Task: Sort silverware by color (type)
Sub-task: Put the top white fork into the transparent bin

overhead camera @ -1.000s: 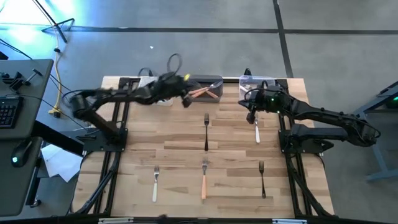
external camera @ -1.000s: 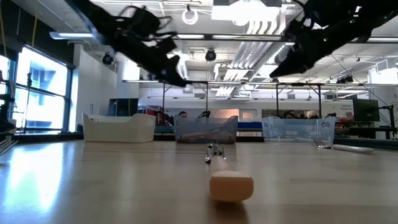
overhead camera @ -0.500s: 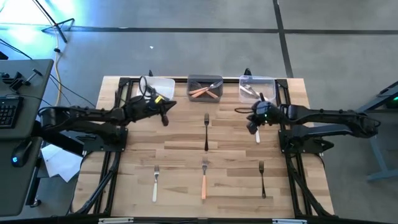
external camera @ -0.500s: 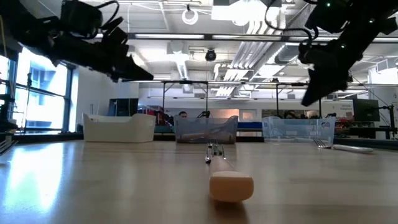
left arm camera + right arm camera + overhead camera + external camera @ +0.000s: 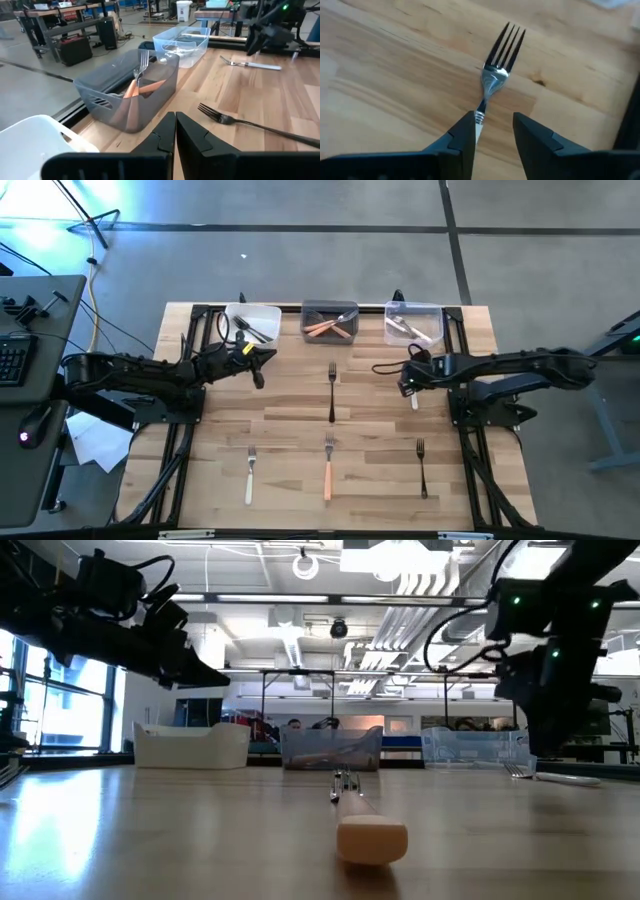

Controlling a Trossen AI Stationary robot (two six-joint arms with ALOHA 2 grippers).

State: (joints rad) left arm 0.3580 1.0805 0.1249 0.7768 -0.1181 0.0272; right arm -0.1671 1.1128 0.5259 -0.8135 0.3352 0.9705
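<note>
The right gripper (image 5: 492, 131) is seen with its two dark fingers parted and nothing clamped between them; in the right wrist view the jaws straddle the neck of a white-handled fork with silver tines (image 5: 496, 75), which lies flat on the light wooden table (image 5: 290, 415). In the high view this gripper (image 5: 407, 380) is placed right of centre, directly over that fork (image 5: 413, 395), whose handle shows just below it.

The left gripper (image 5: 175, 131) is held shut with nothing in it, its fingers pressed together. In the high view it (image 5: 257, 370) is found in the upper left part of the table, just below a white rectangular bin (image 5: 254, 322) in which dark-handled forks are seen.

Along the upper edge of the table, a dark grey bin (image 5: 330, 320) holding orange-handled forks is placed at centre, and a clear plastic bin (image 5: 413, 322) holding pale cutlery stands to its right.

Loose on the table, a black-handled fork (image 5: 332, 390) lies at centre, its tines towards the bins. In the lower part of the frame three more forks are laid well apart: a white-handled one (image 5: 250, 473) at left, an orange-handled one (image 5: 328, 467) in the middle, and a black-handled one (image 5: 421, 466) at right.
</note>
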